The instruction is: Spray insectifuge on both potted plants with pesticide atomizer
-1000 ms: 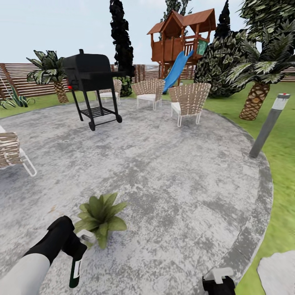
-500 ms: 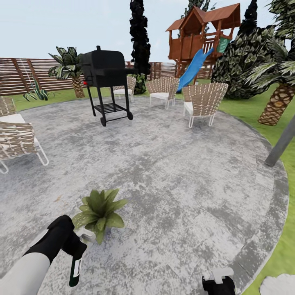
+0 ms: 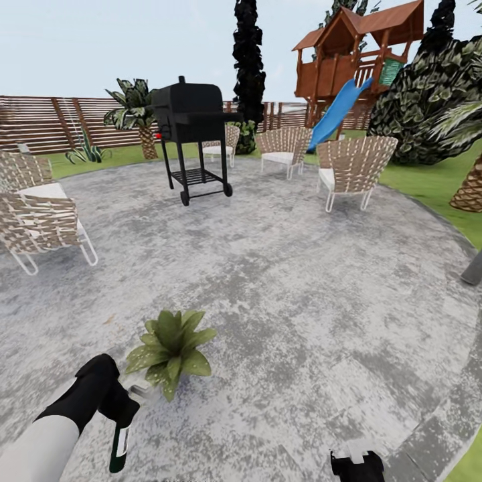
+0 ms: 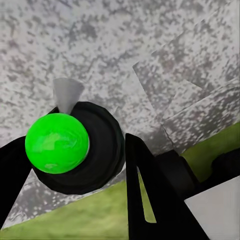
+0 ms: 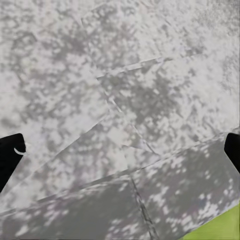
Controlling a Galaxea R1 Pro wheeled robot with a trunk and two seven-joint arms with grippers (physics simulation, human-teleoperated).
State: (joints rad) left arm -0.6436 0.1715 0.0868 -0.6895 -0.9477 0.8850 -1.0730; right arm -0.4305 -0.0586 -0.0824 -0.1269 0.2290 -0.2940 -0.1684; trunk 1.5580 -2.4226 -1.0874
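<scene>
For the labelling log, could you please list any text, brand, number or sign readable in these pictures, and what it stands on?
None can be read.
pesticide atomizer: the white label is too small and blurred to read.
grill: no marking to be made out.

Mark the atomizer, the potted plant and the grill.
pesticide atomizer (image 3: 120, 447), head view, on the dark-green bottle body below the left gripper.
potted plant (image 3: 171, 345), head view, centre of the leaf rosette.
grill (image 3: 191, 112), head view, on the black lid.

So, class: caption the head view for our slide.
Left gripper holds the pesticide atomizer beside a potted plant on grey paving.
</scene>
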